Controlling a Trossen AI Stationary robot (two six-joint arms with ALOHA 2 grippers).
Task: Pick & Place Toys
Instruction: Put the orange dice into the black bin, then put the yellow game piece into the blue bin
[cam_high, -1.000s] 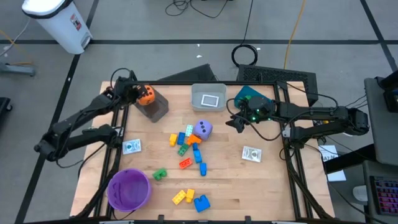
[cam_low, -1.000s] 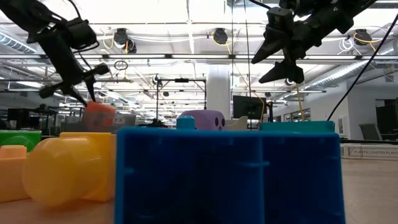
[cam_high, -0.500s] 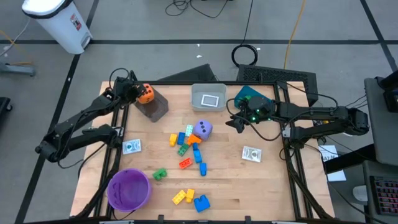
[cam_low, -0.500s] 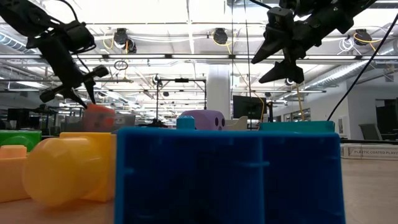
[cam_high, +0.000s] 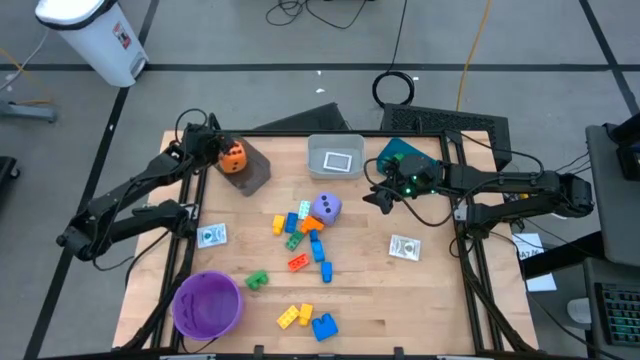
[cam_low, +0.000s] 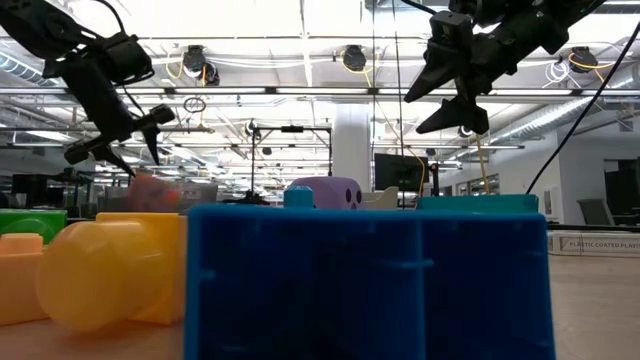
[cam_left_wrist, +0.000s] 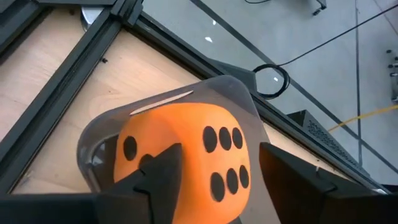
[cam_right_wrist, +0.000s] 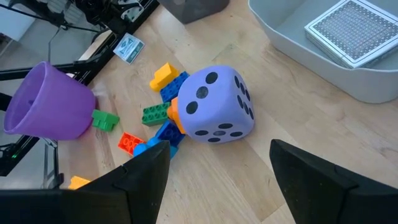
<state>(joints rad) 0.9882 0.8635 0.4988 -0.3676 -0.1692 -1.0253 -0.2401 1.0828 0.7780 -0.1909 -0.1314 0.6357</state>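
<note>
The orange dotted die (cam_high: 233, 156) sits in the mouth of the grey bin (cam_high: 252, 173) at the far left, with part of it still above the rim (cam_left_wrist: 236, 84). My left gripper (cam_left_wrist: 219, 150) hangs open just above it, one finger on either side and clear of the die (cam_left_wrist: 186, 162). Farther right, my right gripper (cam_high: 378, 197) hovers open above the table beside the purple die (cam_right_wrist: 214, 106). That die rests beside a heap of small bricks (cam_high: 300, 232) at mid-table.
A white bin (cam_high: 335, 157) holding a card stands at the far middle, with a teal bin (cam_high: 405, 158) beside it. The purple bowl (cam_high: 208, 303) is near left. Two cards (cam_high: 212, 235) (cam_high: 405, 247) lie flat. More bricks (cam_high: 310, 320) lie near the front edge.
My left gripper has opened in place above the grey bin. The orange die has left its fingers and dropped lower into the bin's mouth.
</note>
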